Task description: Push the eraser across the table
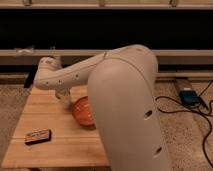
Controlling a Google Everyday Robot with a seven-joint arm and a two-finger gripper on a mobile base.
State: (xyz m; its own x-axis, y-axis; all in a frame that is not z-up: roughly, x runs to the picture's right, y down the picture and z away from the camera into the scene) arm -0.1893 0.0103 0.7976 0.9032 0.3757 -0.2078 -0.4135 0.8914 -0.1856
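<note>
One gripper (pixel 65 101) hangs over the table (pixel 42 107), just beside the orange bowl (pixel 82 112); wide or narrow, I cannot tell. The eraser (pixel 38 136) lies apart from it, near the front edge. A hard push could knock it off, or bump the bowl.

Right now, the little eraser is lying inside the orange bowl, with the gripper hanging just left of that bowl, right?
Not quite. The camera view shows the eraser lying flat on the table, near its front left corner and apart from the orange bowl. The rest holds: the gripper hangs just left of the bowl, over the table.
</note>
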